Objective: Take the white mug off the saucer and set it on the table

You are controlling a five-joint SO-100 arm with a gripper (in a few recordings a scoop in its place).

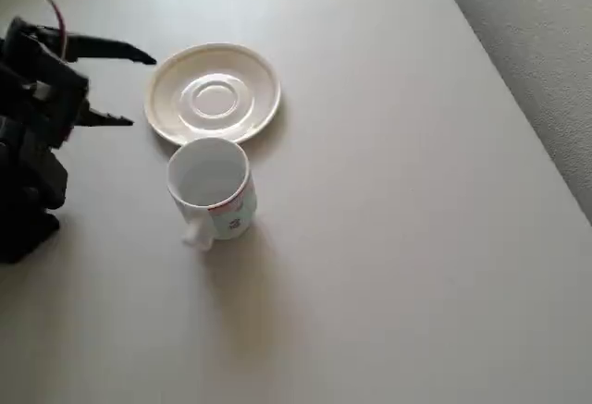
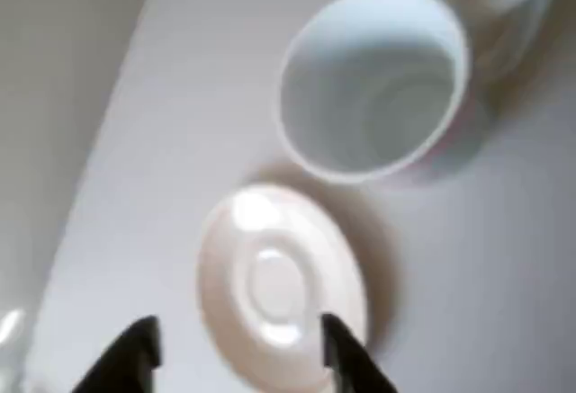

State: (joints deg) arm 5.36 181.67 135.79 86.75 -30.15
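The white mug [image 1: 212, 185] stands upright on the table [image 1: 388, 238], just in front of the saucer [image 1: 214, 93] and off it, its handle pointing toward the bottom of the overhead view. The saucer is bare. My black gripper [image 1: 139, 88] hangs open at the saucer's left rim, holding nothing. In the wrist view the mug [image 2: 373, 83] shows its hollow inside beyond the saucer [image 2: 281, 285], and my gripper [image 2: 238, 343] frames the saucer's near rim with its two dark fingertips [image 2: 135, 348] spread.
Grey carpet [image 1: 546, 43] lies past the table's right edge. The arm's black body [image 1: 32, 145] fills the left side of the overhead view.
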